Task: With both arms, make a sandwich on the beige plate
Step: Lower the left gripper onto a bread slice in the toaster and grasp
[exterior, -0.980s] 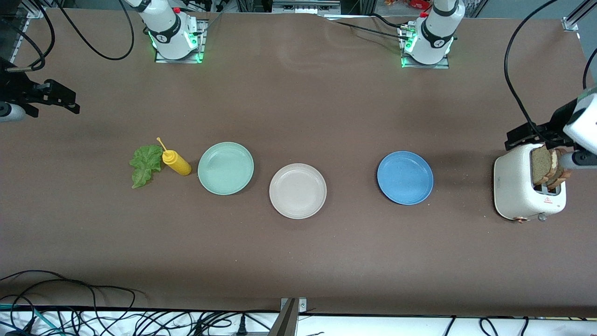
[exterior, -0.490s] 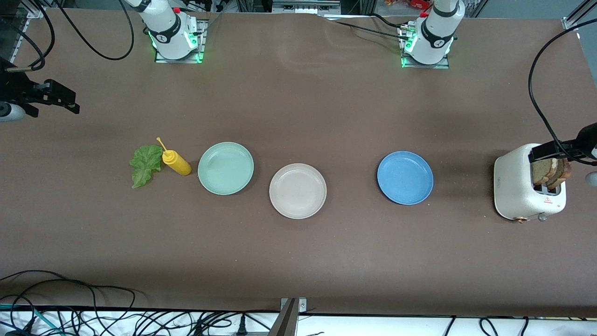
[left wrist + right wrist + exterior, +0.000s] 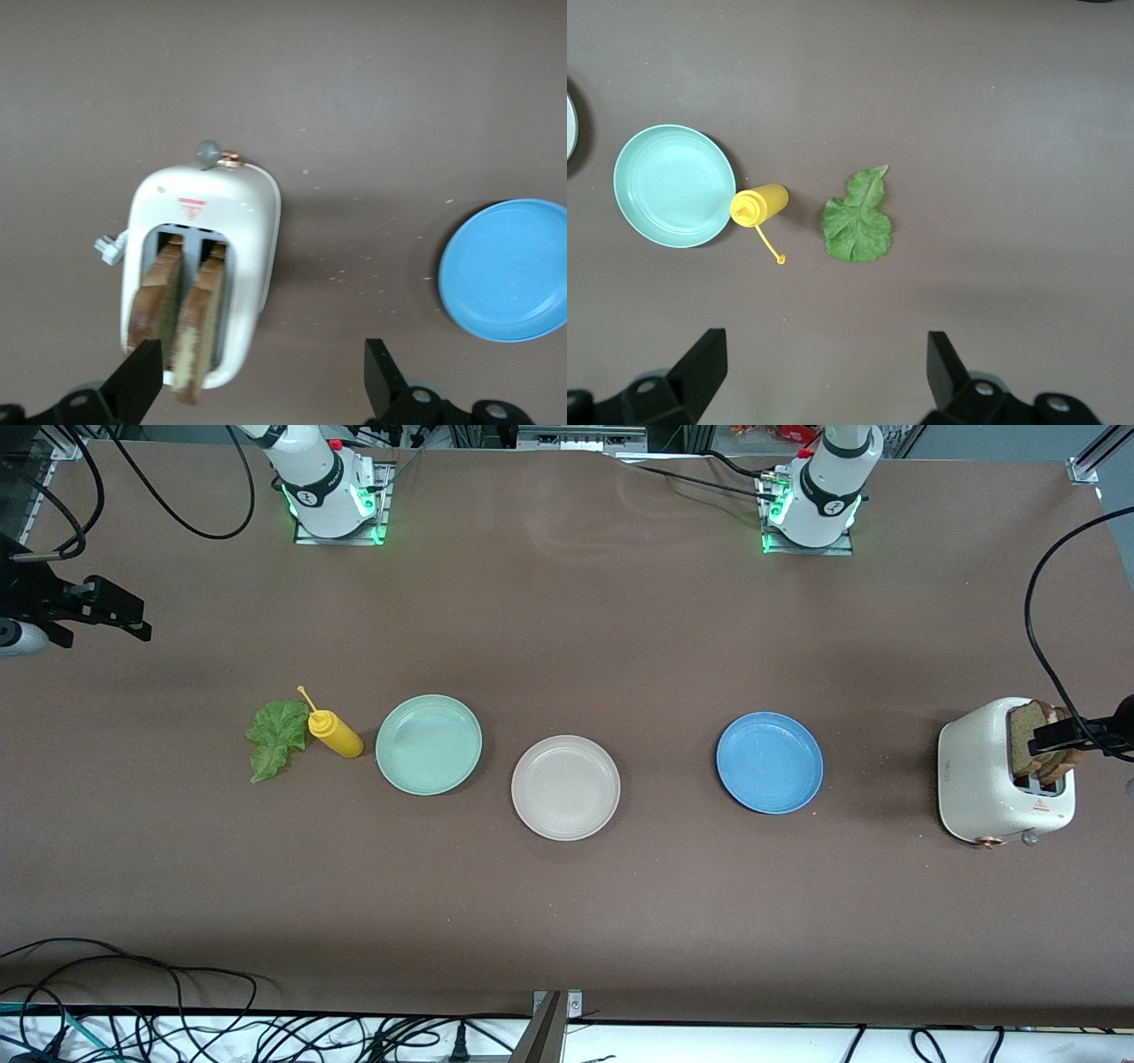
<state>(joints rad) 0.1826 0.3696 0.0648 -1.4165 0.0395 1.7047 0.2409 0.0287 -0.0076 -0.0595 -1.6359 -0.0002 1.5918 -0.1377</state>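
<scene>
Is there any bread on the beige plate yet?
No: the beige plate is bare, and both bread slices stand in the toaster at the left arm's end of the table.

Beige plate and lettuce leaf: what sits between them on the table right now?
Between the beige plate and the lettuce leaf sit the mint-green plate and the yellow squeeze bottle, lying beside the leaf. The front view shows it.

Three plates [image 3: 566, 787], two bread slices [image 3: 177, 314], one toaster [image 3: 983, 779], one lettuce leaf [image 3: 275, 737], one yellow squeeze bottle [image 3: 336, 733]
</scene>
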